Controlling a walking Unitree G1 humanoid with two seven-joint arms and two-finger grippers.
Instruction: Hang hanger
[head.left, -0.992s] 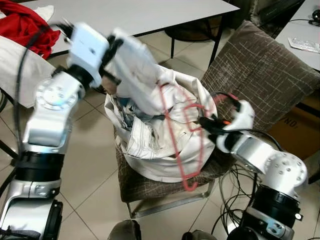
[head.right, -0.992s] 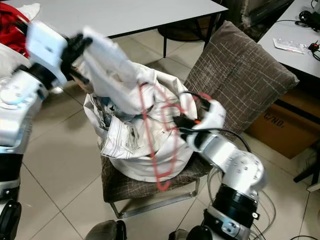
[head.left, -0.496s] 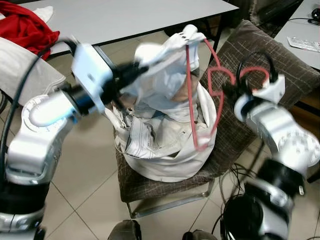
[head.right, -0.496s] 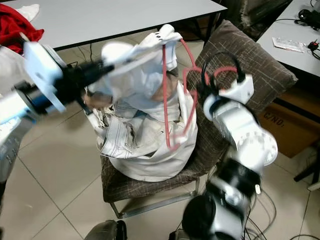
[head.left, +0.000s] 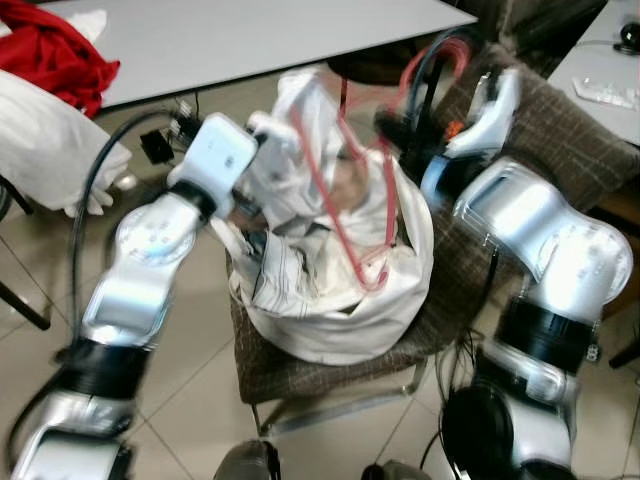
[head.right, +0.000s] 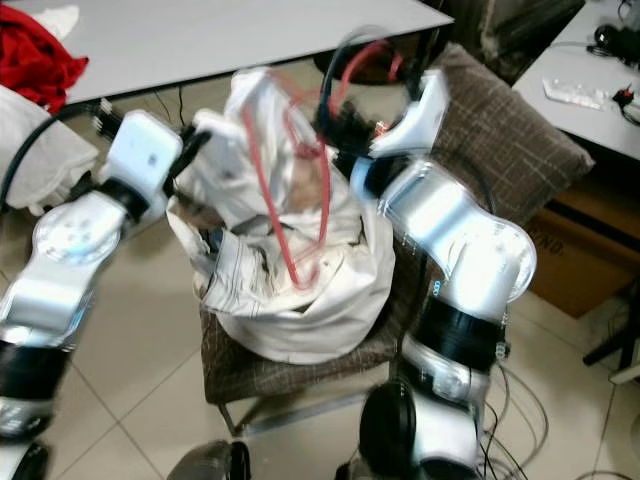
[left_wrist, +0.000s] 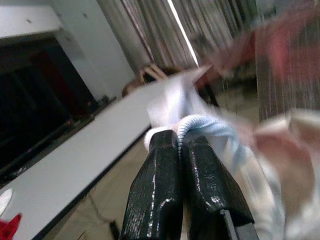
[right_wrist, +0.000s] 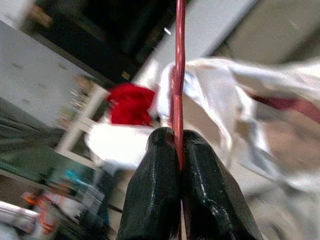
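Both eye views are motion-blurred, so the edges of the arms and the cloth are soft. The red hanger (head.left: 345, 190) is a thin wire frame, its upper part smeared and partly hidden behind the right gripper (head.left: 405, 125); its lower bar lies against the white garment (head.left: 330, 290), which is heaped on the brown cushioned chair (head.left: 520, 120). In the right wrist view the black fingers (right_wrist: 155, 200) are pressed together on the hanger's red wire. The left gripper (head.left: 262, 130) is raised beside the hanger; in the left wrist view its fingers (left_wrist: 155, 190) are closed on a bunched fold of the white garment. Behind lies a grey surface (head.left: 250, 40) carrying a red cloth (head.left: 50, 55).
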